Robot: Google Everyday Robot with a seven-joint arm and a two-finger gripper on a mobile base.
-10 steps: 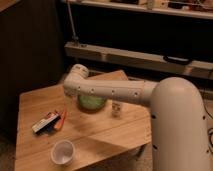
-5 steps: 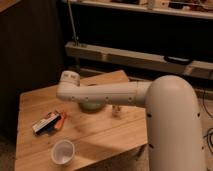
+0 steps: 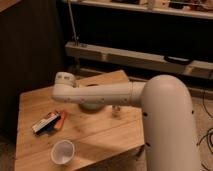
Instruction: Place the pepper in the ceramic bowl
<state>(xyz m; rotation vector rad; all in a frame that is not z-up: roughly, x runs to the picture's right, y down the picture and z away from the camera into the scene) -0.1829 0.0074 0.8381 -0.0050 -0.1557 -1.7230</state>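
arm [image 3: 125,95]: big white one. Comes in from lower right, runs across the middle of the frame and ends in a rounded bit at centre-left, above the desk.
hand: can't see it tbh, it's hidden somewhere behind/under that rounded end at centre-left. So can't tell if it's open or closed, or if it's got hold of anything.
pepper [image 3: 61,120]: small orange one, lying on the desk at lower left of frame, right up against the box's right edge. Looks like it's touching but not 100% sure. Not in the bowl, there's bare wood btw the two.
bowl [image 3: 92,106]: pale green, on the desk approx mid-frame. The arm covers most of it and only the lower edge peeks out underneath. Can't see inside.
box [image 3: 45,124]: flat, white/red/dark, lying at an angle just left of the pepper.
cup [image 3: 63,151]: small, white, upright, bottom left of frame. Sits below box + pepper, apart from both.
small thing [image 3: 116,111]: pale little obj on the desk just right of the bowl, under the arm. Can't ID it.
desk [image 3: 105,137]: light wood, fills the lower left of the frame.
bg: dark wall upper left, long pale shelf [image 3: 150,59] across the upper right, cables [image 3: 204,137] on the floor at the right edge.
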